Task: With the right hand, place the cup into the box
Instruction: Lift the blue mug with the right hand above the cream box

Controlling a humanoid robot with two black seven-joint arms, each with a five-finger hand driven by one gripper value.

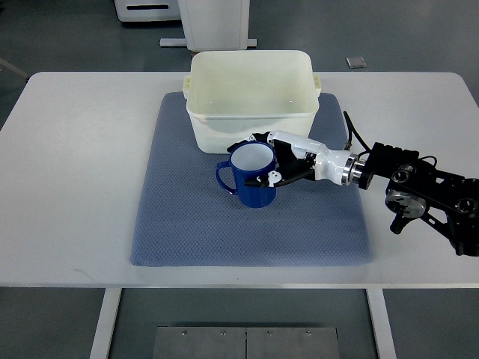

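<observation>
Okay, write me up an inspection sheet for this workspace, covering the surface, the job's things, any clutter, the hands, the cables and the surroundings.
Surface: white rectangular table with a blue-grey textured mat in the middle.
Job's things: dark blue ceramic mug, white inside, held upright above the mat with its handle to the picture's left; cream plastic box at the mat's far edge, nothing seen inside.
Clutter: nothing seen on the table.
Hands: right hand wrapped around the mug's right side; left hand not in view.
Cables: thin black cable looping above the right wrist.
Surroundings: grey floor, a white stand base behind the table, a small grey square plate on the floor.
</observation>
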